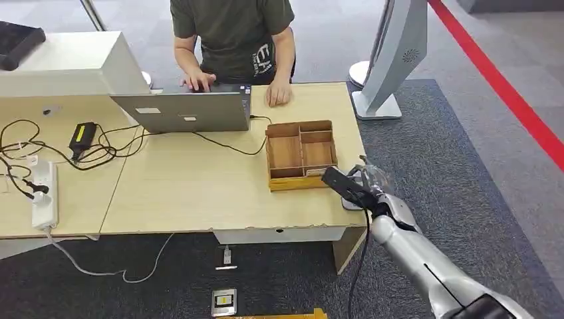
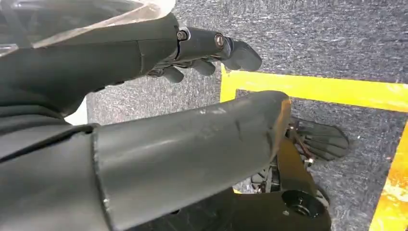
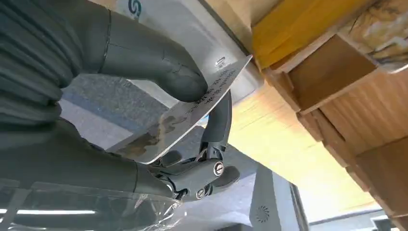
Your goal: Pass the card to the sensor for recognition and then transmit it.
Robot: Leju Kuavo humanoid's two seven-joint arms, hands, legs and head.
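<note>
Right now my right hand (image 3: 159, 139) has the card (image 3: 192, 113) pinched between thumb and a finger, held just above the grey sensor pad (image 3: 192, 36) at the table's (image 1: 199, 193) near right corner, beside the wooden tray (image 1: 300, 156). I judge the pinch well placed: the thumb sits near the middle of the card's length, though a bump could still twist it loose and drop it to the carpet. The tray's yellow front wall stands just beside the sensor, and a drift toward it would catch the card's free corner. Beyond the sensor the table ends, so room is open on the carpet side. The person (image 1: 233, 40) at the laptop (image 1: 183, 109) sits well apart from the sensor. My left hand (image 2: 211, 48) hangs over the floor, fingers loosely curled, holding nothing.
</note>
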